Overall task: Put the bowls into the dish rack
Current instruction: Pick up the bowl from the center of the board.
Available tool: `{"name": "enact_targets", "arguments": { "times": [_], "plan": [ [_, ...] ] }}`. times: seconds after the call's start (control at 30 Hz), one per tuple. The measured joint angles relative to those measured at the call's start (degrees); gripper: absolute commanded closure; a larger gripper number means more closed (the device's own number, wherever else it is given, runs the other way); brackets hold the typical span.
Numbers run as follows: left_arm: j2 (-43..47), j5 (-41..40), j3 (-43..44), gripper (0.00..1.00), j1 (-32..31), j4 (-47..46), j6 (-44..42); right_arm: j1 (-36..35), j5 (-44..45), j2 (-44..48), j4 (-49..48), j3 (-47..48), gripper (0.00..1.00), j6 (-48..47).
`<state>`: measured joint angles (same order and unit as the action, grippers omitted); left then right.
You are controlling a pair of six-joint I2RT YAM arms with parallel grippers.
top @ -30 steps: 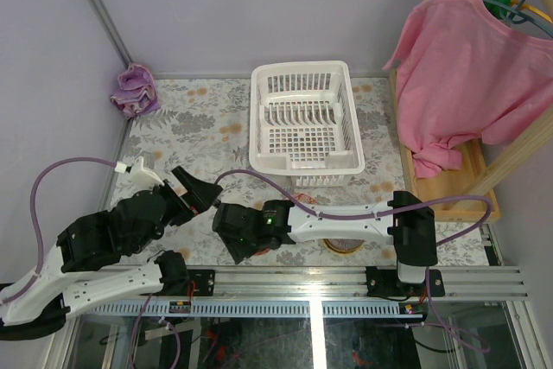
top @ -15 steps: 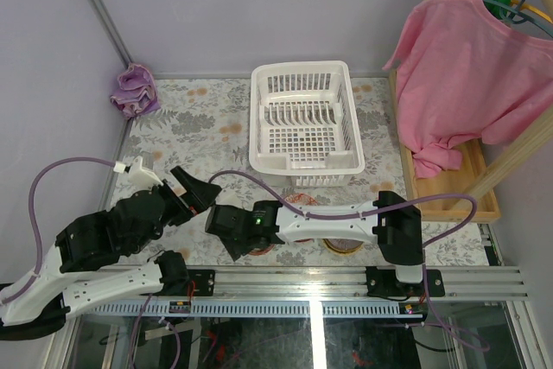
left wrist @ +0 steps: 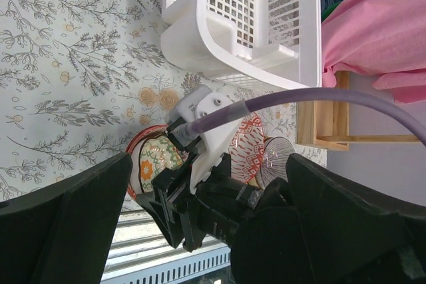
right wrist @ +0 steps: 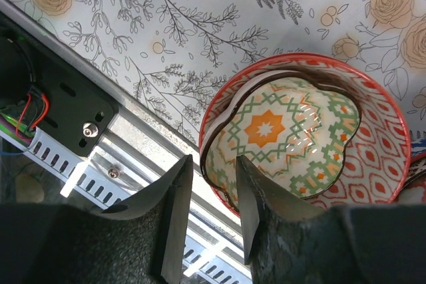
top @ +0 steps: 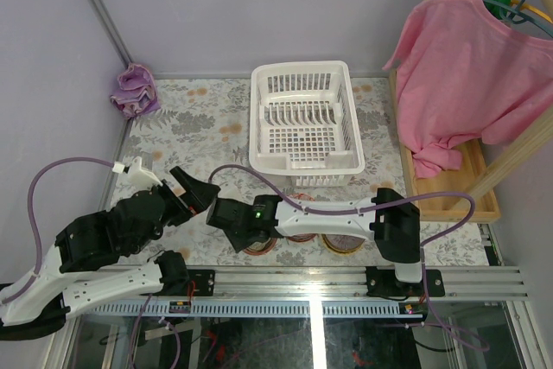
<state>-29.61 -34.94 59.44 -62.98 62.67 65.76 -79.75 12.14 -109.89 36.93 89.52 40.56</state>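
Up at the far end of the table (top: 190, 127), the dish rack (top: 304, 164) was seen with no bowl in it at all. So basically none of the job could be called done, and every bowl was left to be loaded. Down by the near edge, the bowls were bunched together under the right arm. A small scalloped bowl (right wrist: 279, 131) in green and orange was nested inside a red patterned bowl (right wrist: 379, 138). A red-and-white bowl (left wrist: 251, 144) was tucked just beside those, a netted bowl (left wrist: 276, 157) next to that, and a tan-yellow bowl (top: 344, 245) was half hidden under the netted one. The right gripper (right wrist: 214, 204) was set astride the nested pair, one finger outside the red rim and the other inside the scalloped bowl. Whether the rims were actually pinched couldn't be told. The left gripper (top: 192, 189) was spread wide with nothing in it, near the stack.
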Motion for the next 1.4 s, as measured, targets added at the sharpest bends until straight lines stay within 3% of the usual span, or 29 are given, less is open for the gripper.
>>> {"name": "enact_targets", "arguments": {
  "times": [0.43, 0.5, 0.57, 0.67, 1.03, 1.23, 1.4],
  "plan": [
    [0.0, -0.1, 0.0, 0.00, 0.0, 0.2, 0.0, 0.9, -1.2, -1.5, -1.0, 0.0, 0.67, -0.4],
    [0.1, -0.1, 0.0, 0.00, 0.0, 0.3, 0.1, 0.9, -1.3, -1.9, -1.2, 0.0, 0.73, -0.5],
    [0.2, -0.1, 0.0, 0.00, 0.0, 0.4, 0.1, 0.9, -1.4, -2.2, -1.4, 0.0, 0.87, -0.6],
    [0.4, -0.2, 0.0, 0.00, 0.0, 0.4, 0.1, 0.9, -1.8, -2.2, -1.9, 0.0, 0.99, -0.8],
    [0.6, -0.5, 0.6, 0.00, 0.0, 1.2, 0.1, 0.9, -1.7, -0.6, -1.5, 0.1, 1.00, -1.4],
    [0.5, -0.5, 0.6, 0.00, 0.0, 0.8, 0.8, 1.0, -2.5, 8.7, -3.5, -0.9, 1.00, -1.5],
    [-1.2, 1.4, 3.2, 0.00, -0.8, -6.8, 1.8, 2.3, -5.5, 15.5, -3.3, -1.3, 1.00, -2.6]
  ]
}}
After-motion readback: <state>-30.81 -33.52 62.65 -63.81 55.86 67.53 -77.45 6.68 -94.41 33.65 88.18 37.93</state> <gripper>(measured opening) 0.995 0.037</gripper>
